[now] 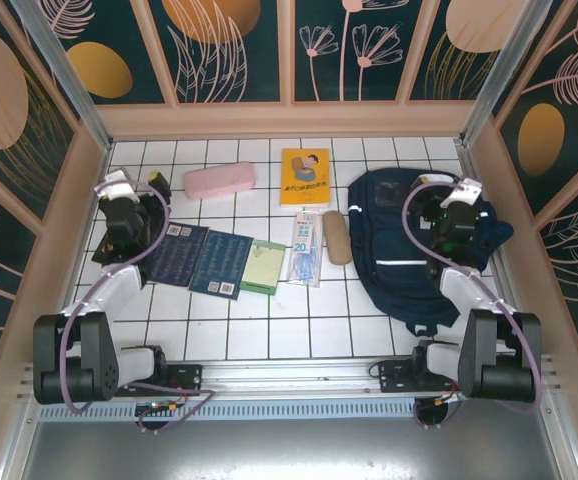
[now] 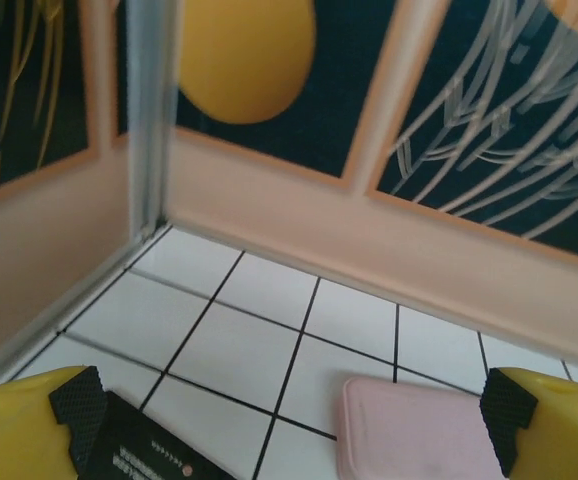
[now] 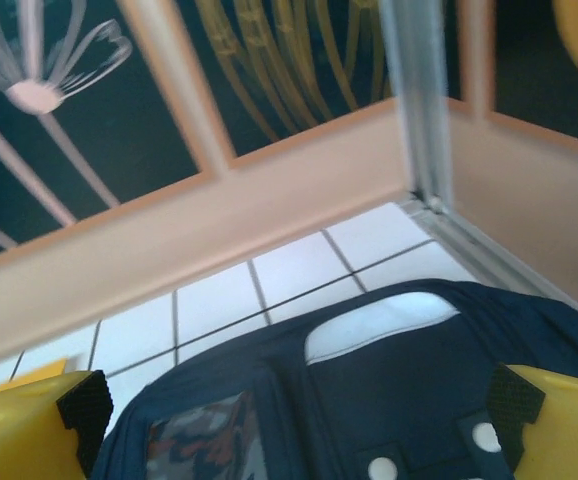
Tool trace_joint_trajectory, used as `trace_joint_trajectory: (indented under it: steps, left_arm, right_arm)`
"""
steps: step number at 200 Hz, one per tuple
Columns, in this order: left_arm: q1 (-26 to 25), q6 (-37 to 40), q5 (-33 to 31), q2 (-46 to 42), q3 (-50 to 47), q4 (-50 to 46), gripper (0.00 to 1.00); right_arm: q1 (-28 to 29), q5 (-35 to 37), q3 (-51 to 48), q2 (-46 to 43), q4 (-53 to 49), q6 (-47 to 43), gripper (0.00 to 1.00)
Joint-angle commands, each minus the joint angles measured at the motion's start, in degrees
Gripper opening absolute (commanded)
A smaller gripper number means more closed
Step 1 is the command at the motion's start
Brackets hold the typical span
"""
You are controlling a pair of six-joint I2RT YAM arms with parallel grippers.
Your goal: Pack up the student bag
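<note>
The student bag [image 1: 399, 245], navy with white stripes, lies flat on the right side of the tiled table. My right gripper [image 1: 444, 186] hangs open above the bag's far end. In the right wrist view the bag [image 3: 389, 390] lies below my open right gripper [image 3: 299, 420], with a white stripe and a patterned patch showing. At the far left my left gripper [image 1: 137, 183] hovers open over the tiles. In the left wrist view it [image 2: 289, 430] is empty, with a pink case [image 2: 419, 430] below on the right and a dark notebook [image 2: 139, 450] on the left.
Across the table lie a pink case [image 1: 219, 180], a yellow book [image 1: 305, 177], two dark notebooks [image 1: 197, 260], a green notepad [image 1: 263, 267], a clear packet [image 1: 306, 247] and a tan case [image 1: 338, 238]. Wooden walls [image 1: 289, 120] enclose the table.
</note>
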Motion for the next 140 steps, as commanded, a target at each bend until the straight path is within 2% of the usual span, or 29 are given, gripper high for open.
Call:
trace_joint_trajectory:
  steps: [1,28,55,89,123,140]
  left_arm:
    - [0.1,-9.4,-2.7,-0.2,6.8,-21.7,0.99]
    - [0.1,-12.5,1.4,-1.1,7.2,-23.3,0.98]
    - [0.1,-14.6,5.8,-1.4,7.0,-23.7,0.99]
    - [0.0,-16.8,11.2,-1.3,6.4,-24.5,0.99]
    - [0.0,-18.1,14.1,-2.1,5.3,-24.2,0.99]
    - [-0.2,-18.3,16.1,-2.2,5.1,-24.1,0.98]
  right_arm:
    - [-2.4,5.7,5.4,-0.5,-20.0,9.9,0.99]
    - [-3.9,4.6,5.1,-2.3,-25.3,10.9,0.99]
    - [-4.6,7.0,3.6,-2.8,-31.3,13.9,0.99]
    - [-5.9,4.3,1.0,-4.4,-39.7,19.0,0.99]
    - [-5.3,-3.9,-2.4,-5.9,-41.5,22.2,0.99]
    - [-4.3,-11.4,-3.7,-3.7,-39.6,24.5,0.99]
